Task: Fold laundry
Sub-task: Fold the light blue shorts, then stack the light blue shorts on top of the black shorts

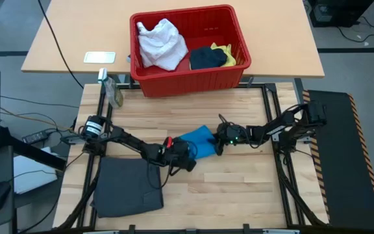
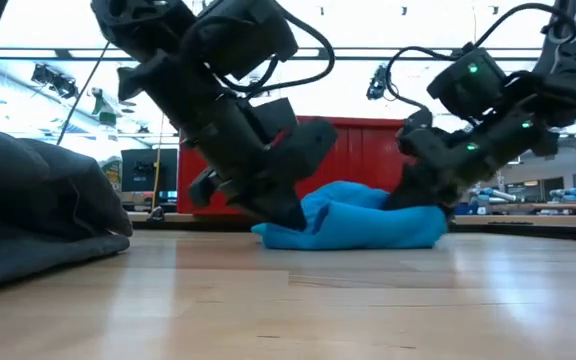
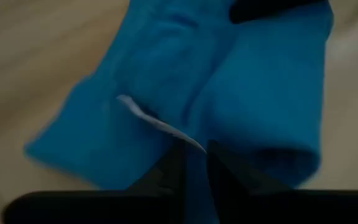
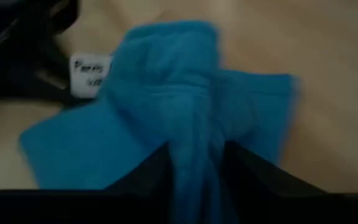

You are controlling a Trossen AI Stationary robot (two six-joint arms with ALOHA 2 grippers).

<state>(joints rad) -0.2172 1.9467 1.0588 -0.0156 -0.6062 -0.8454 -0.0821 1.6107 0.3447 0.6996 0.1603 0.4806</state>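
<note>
- The tabletop of pale wood carries the work; a red basket stands at its far edge holding the white garment, the dark navy garment and a yellow garment.
- The dark grey garment lies flat near the left front corner, looking already folded.
- The bright blue garment lies bunched mid-tabletop between both arms. It looks light, limp and creased, so it should drape and slip; hems or corners seem the best hold.
- The left claw sits at the blue cloth's edge, its fingers narrowly parted with a thin fold between them.
- The right claw straddles a raised ridge of the same cloth, fingers partly open around it.
</note>
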